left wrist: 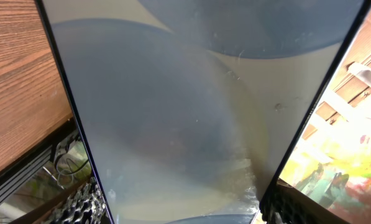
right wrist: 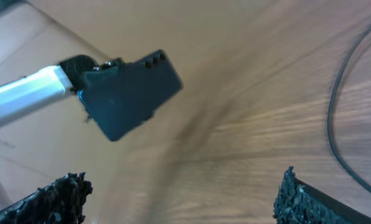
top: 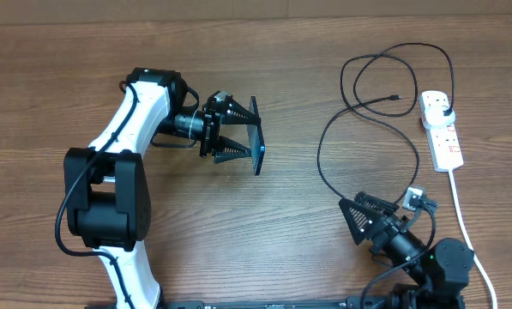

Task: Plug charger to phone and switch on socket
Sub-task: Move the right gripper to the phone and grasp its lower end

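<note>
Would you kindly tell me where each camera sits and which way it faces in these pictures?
Overhead: fixed above the table, looking straight down; shows both arms, the phone, charger and socket.
Left wrist: on the left arm, facing the phone's screen close up; its fingers edge the bottom corners.
Right wrist: low over the table, facing the left arm's held phone; its open fingers show below.
Shared: all three see the phone.

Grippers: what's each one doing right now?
Left gripper: shut on the phone.
Right gripper: open, holding nothing.
</note>
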You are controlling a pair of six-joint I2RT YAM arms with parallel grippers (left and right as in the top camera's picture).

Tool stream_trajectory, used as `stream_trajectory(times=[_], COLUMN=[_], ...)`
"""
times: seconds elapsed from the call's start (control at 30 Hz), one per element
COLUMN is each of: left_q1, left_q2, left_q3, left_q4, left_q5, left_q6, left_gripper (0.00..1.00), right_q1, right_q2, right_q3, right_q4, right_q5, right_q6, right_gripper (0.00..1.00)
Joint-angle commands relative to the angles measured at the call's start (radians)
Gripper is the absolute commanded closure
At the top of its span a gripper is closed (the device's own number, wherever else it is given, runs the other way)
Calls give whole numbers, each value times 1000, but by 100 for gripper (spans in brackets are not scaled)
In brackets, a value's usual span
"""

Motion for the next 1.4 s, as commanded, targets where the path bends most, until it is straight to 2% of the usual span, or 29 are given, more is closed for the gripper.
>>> stream_trajectory(times=[0.0, 0.23, 0.4, 0.53, 0.77, 0.93, 1.03, 1.23, 1.37], left_q1=[-6, -6, -6, -6, -6, -6, -6, -6, -6], left_q2=[1, 1, 1, 1, 1, 1, 1, 1, 1], left_q3=[26, 26, 26, 26, 26, 26, 26, 26, 26], left_q4=[-2, 9, 9, 9, 9, 9, 9, 10, 13], left_q5=[52, 53, 53, 53, 53, 53, 52, 52, 52], left_q6=[26, 26, 26, 26, 26, 26, 26, 26, 26], left_gripper=[41, 41, 41, 41, 41, 41, 41, 41, 41], right_q1=[-2, -2, 17, 96, 402, 676, 856, 1068, 1121], right_q2=[54, 299, 451, 550, 703, 808, 877, 1004, 1089], right_q3=[144, 419, 527, 617, 727, 733, 733, 732, 732], right_q4=[-70, -217, -231, -224, -225, -169, -126, -29, 32], right_q5=[103, 158, 158, 189, 473, 739, 984, 1255, 1324], right_q6=[-105, -233, -241, -241, -240, -236, -232, -232, -208], right_gripper=[1, 1, 1, 1, 1, 1, 0, 0, 1])
